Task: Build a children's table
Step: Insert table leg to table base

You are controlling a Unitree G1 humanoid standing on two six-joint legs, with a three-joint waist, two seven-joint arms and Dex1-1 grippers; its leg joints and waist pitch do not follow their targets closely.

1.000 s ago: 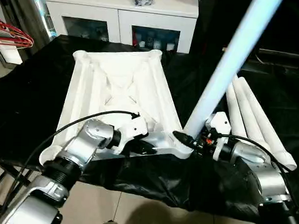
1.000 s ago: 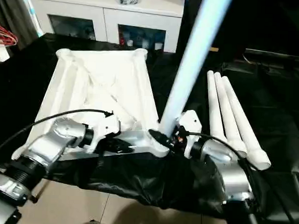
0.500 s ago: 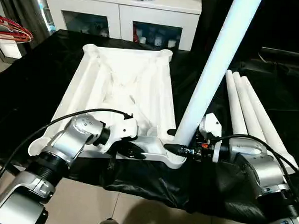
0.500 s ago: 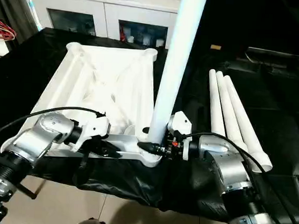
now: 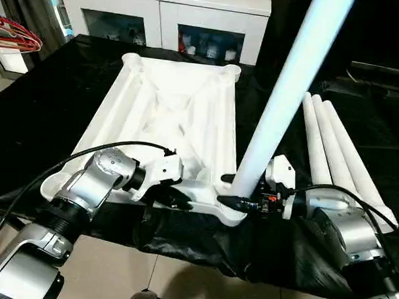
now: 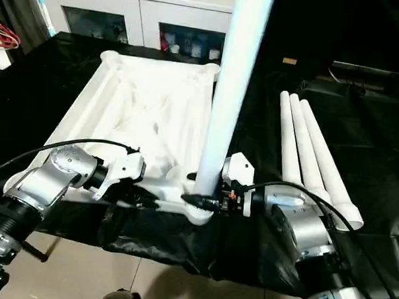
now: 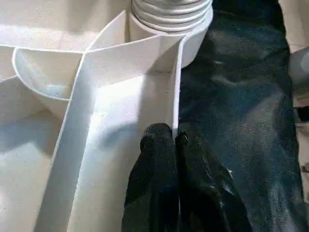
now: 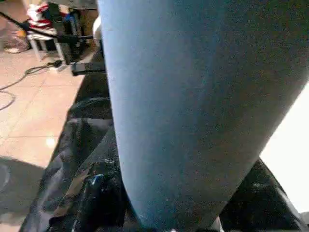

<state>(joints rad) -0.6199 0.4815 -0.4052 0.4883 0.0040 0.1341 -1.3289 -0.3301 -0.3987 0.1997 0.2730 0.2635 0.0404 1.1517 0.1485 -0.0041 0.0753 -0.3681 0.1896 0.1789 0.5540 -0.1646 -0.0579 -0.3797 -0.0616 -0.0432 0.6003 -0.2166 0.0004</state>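
The white tabletop [image 5: 174, 115] lies upside down on the black surface [image 5: 49, 103]. The left claw [image 7: 175, 140] is pinched tight on its near edge. The right claw [image 5: 240, 203] squeezes a tall leg [image 5: 281, 93] standing in the near corner hole. Three more legs [image 5: 335, 152] lie side by side nearby.

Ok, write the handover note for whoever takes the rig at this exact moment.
Left gripper: shut on the tabletop's near edge rib, steadying it.
Right gripper: shut on the base of the raised leg, which stands tilted at the near right corner socket.
Tabletop lies underside up on the black cloth.
Three spare legs lie side by side to the right.
Done: first leg at its socket; how firmly it is seated cannot be told.
Left: finish that leg, then fit three more.
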